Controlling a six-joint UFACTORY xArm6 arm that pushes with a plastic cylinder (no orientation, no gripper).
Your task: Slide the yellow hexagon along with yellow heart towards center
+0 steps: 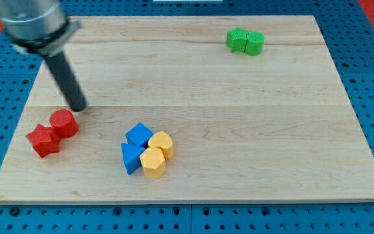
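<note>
The yellow hexagon (152, 162) lies at the view's bottom, left of the middle, with the yellow heart (162, 143) touching it just above and to the right. A blue cube (139, 136) and a blue triangle (131, 157) press against their left sides. My tip (78, 108) is at the view's left, well left of and above the yellow blocks, just above the red cylinder (64, 123). It touches neither yellow block.
A red star-shaped block (43, 140) sits against the red cylinder at the view's lower left. Two green blocks (245, 41) stand together at the view's top right. The wooden board (239, 130) lies on a blue perforated base.
</note>
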